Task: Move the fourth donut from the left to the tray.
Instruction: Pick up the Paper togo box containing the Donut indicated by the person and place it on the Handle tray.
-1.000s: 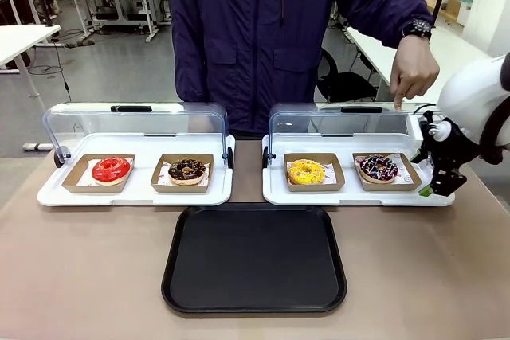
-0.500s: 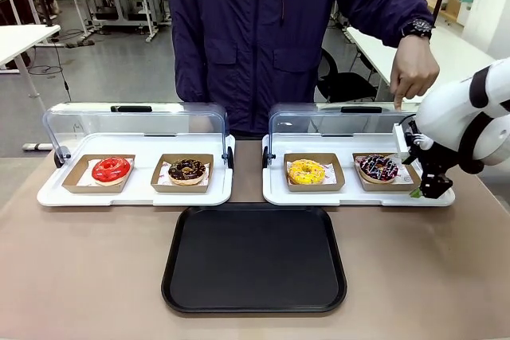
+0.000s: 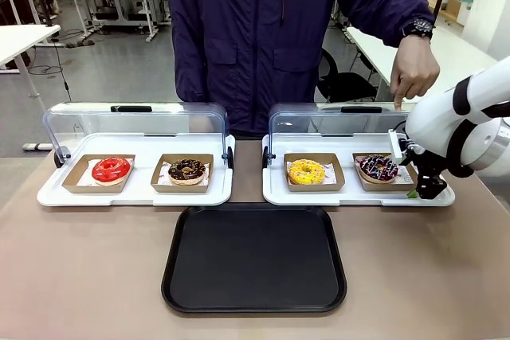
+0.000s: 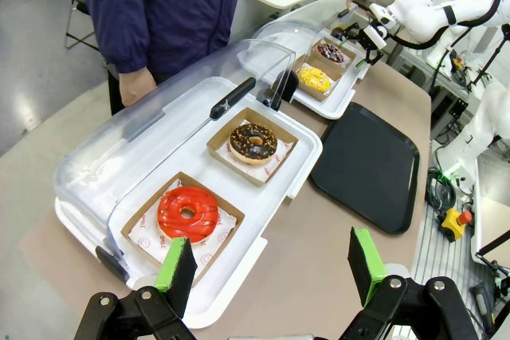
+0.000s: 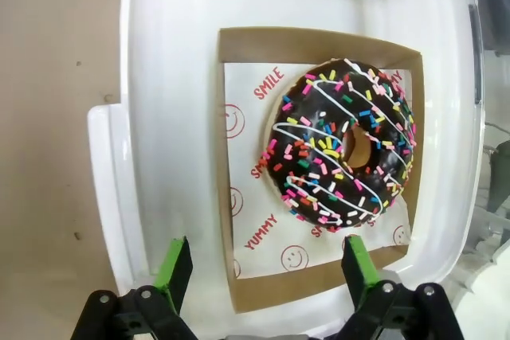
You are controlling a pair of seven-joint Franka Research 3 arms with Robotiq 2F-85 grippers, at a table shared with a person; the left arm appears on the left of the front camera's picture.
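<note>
The fourth donut (image 3: 378, 167), chocolate-iced with white drizzle and coloured sprinkles, lies in its brown cardboard holder (image 5: 239, 45) at the right end of the right white tray. My right gripper (image 3: 426, 189) hangs open at that tray's right edge, just beside the holder. In the right wrist view the donut (image 5: 344, 142) sits ahead of the open right gripper (image 5: 263, 268), whose green pads flank the holder's near side. The black tray (image 3: 253, 259) lies at the table's front middle. My left gripper (image 4: 271, 260) is open, high above the left white tray.
A person stands at the far side, one hand (image 3: 414, 69) pointing down at the fourth donut. Both white trays (image 3: 135, 193) have their clear lids (image 3: 135, 121) raised behind. Yellow (image 3: 307, 171), crumb-topped chocolate (image 3: 187, 170) and red (image 3: 111, 170) donuts sit in their own holders.
My right arm has swung in from the right and the gripper has moved left and slightly down to the right white tray's edge. The donuts, black tray and pointing hand have stayed put.
</note>
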